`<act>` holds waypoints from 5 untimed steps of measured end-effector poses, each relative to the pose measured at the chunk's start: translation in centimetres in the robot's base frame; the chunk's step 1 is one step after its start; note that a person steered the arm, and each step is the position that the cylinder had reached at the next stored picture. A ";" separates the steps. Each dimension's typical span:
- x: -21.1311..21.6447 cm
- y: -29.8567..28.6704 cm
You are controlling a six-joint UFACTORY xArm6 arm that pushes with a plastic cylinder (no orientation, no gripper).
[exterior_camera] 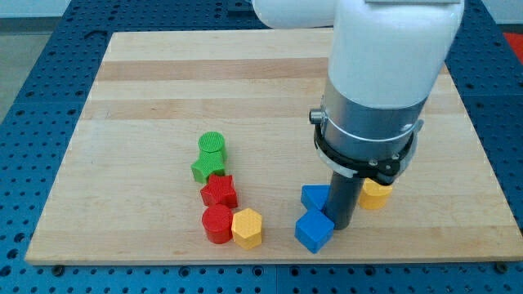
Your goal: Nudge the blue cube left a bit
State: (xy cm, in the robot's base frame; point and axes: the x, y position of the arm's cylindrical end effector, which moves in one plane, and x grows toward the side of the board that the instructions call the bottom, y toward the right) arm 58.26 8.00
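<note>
The blue cube (314,231) sits near the view's bottom edge of the wooden board (163,90). My tip (341,224) stands just right of the cube, touching or nearly touching its upper right side. A second blue block (313,197) lies directly above the cube, left of the rod. A yellow block (377,194) sits to the right of the rod, partly hidden by the arm.
On the view's left stands a cluster: a green cylinder (212,145), a green block (204,167), a red star-like block (219,192), a red cylinder (217,224) and a yellow hexagonal block (248,228). The board's bottom edge is close below the cube.
</note>
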 end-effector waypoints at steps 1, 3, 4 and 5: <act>1.6 3.8; 3.5 3.1; 3.5 0.2; 3.5 -1.5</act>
State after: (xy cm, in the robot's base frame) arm 61.79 6.48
